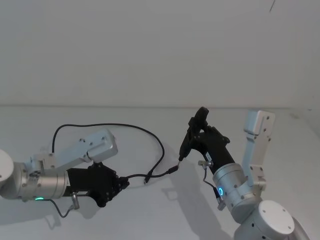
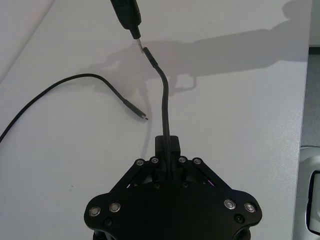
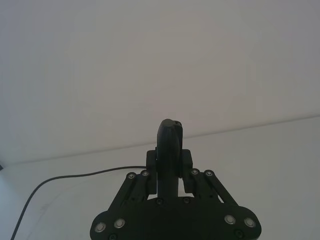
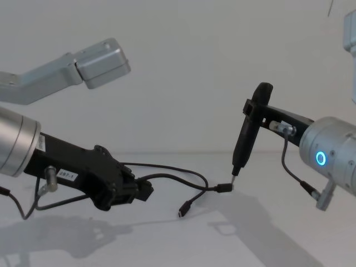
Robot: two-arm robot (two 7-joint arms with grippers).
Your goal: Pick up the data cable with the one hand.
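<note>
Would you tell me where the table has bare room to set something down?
Free: the table beyond the data cable loop. Crowded: between the left gripper, shut on the cable, and the right gripper holding a dark tool over the plugs.

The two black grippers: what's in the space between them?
In the chest view, the data cable runs from the left gripper to the tool tip in the right gripper; its loose plug hangs beneath.

plain white tabletop (image 1: pixel 100 220), pale wall (image 1: pixel 150 50) behind, shadows on surface
</note>
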